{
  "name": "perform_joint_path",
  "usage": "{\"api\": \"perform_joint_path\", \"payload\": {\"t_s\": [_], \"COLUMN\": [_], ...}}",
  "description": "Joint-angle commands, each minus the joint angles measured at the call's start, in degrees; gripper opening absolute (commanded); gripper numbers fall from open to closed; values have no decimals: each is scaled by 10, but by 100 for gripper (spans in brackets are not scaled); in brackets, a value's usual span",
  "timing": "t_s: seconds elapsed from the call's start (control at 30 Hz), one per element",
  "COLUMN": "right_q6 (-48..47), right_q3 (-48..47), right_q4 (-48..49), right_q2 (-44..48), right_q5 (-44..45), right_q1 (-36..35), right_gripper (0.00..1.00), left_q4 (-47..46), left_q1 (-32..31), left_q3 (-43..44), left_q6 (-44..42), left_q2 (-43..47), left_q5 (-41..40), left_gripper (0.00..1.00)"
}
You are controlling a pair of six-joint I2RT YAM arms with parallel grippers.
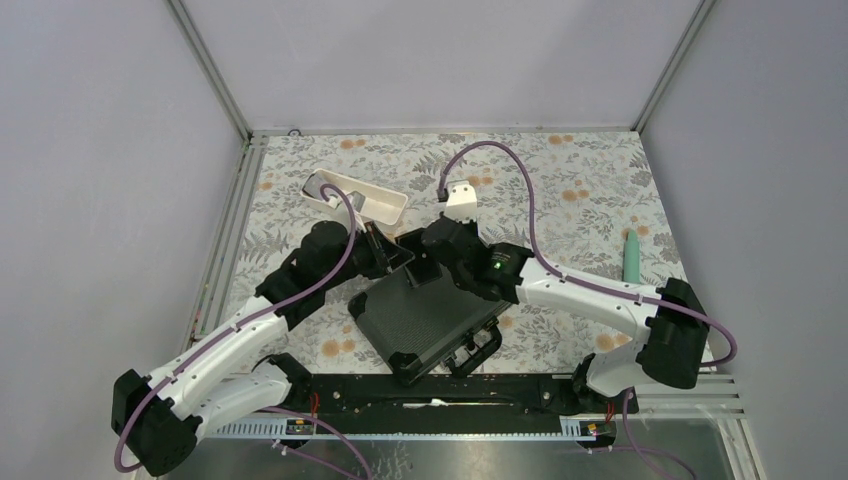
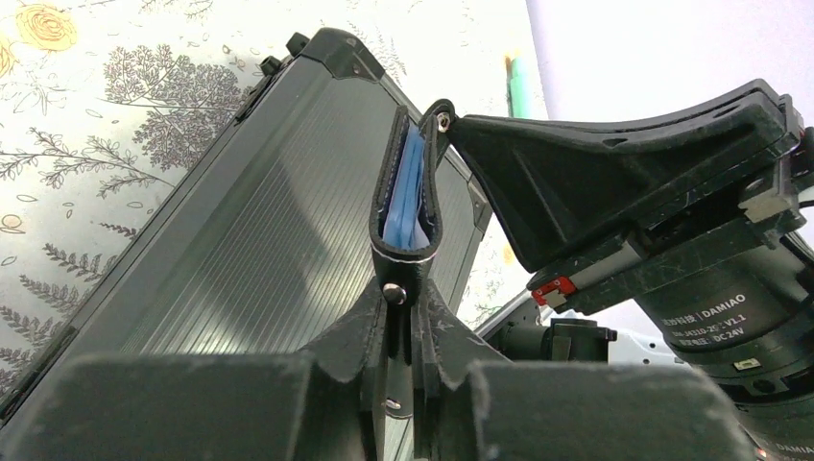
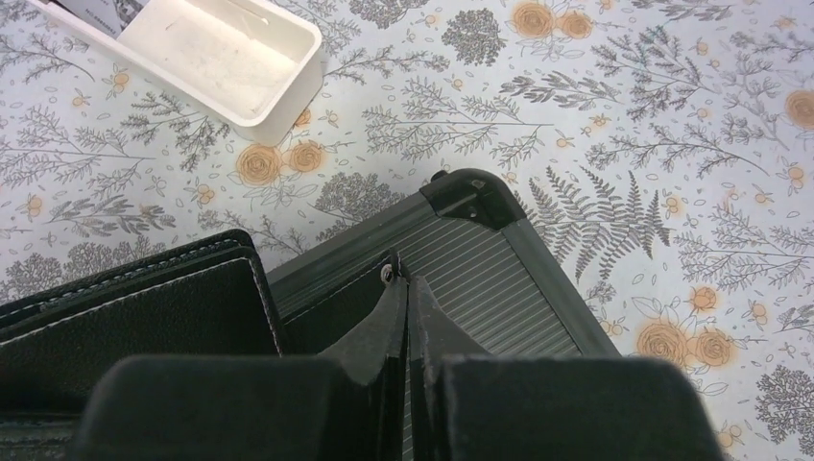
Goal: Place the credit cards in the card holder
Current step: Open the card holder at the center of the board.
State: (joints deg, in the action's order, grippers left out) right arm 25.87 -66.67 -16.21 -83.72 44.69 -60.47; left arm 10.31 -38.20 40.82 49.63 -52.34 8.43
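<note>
Card holder (image 2: 408, 192), slightly open with its blue lining showing, is held over the black case (image 1: 430, 320) at mid-worktop (image 1: 580, 190). Left gripper (image 2: 398, 298) is clamped on its lower end. Right gripper (image 3: 404, 288) is pinched tight on its upper flap.

The table (image 1: 600, 190) is seen from high above, behind the arm bases (image 1: 420, 400). Both wrist views are set close and low over the black case (image 1: 425, 315), which is shared by all three.
</note>
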Motion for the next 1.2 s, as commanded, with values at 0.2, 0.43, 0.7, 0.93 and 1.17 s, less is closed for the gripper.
{"api": "perform_joint_path", "payload": {"t_s": [0.2, 0.43, 0.7, 0.93, 1.17], "right_q6": [33, 27, 60, 50, 52], "right_q3": [73, 155, 225, 242, 243], "right_q4": [-10, 30, 134, 152, 171], "right_q2": [134, 214, 206, 171, 147], "right_q5": [-160, -462, -633, -640, -589], "right_q1": [97, 205, 213, 213, 213], "right_gripper": [58, 83, 76, 60, 49], "left_q4": [24, -7, -5, -1, 1], "left_q1": [-2, 1, 7, 11, 14], "left_q3": [10, -28, -44, -51, -56], "left_q6": [5, 23, 22, 19, 15], "left_q2": [8, -9, -5, 1, 1], "left_q5": [34, 81, 85, 87, 89], "left_gripper": [0, 2, 3, 3, 3]}}
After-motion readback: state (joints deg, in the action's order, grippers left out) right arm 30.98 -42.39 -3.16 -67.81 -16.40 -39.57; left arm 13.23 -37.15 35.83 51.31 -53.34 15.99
